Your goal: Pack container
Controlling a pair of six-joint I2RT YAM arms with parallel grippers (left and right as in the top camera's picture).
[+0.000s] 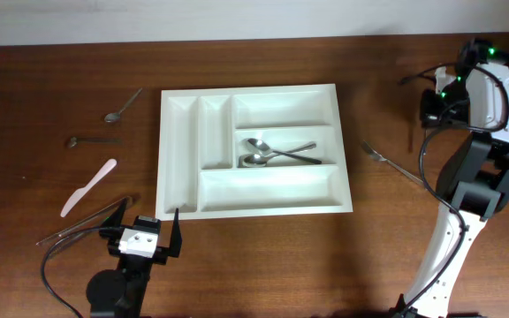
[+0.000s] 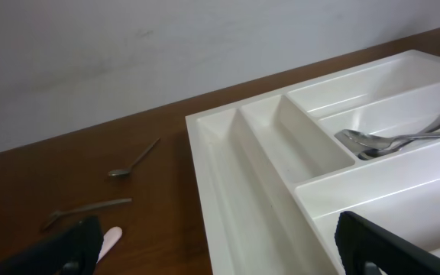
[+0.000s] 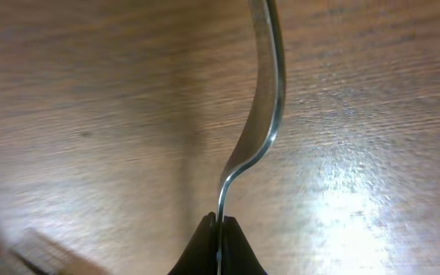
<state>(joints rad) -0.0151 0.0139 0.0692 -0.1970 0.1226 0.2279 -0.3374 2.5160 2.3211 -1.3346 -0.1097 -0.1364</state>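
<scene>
With left gripper (image 1: 146, 231) spread wide, hovering at near-left corner of container (image 1: 272, 190); lying mid-table, cradling two spoons (image 1: 272, 155) in its middle compartment; pinching thin metal utensil (image 3: 262, 114) with right gripper (image 3: 218, 221) clamped tight over wooden table (image 3: 90, 92).

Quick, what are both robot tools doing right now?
Left tool: open, holding nothing.
Right tool: closed on a utensil.

Two spoons (image 1: 272, 155) lie in the container (image 1: 272, 187); a knife (image 1: 88, 187) lies left of it on the surface (image 1: 25, 115), one utensil (image 1: 394, 164) to its right.
</scene>
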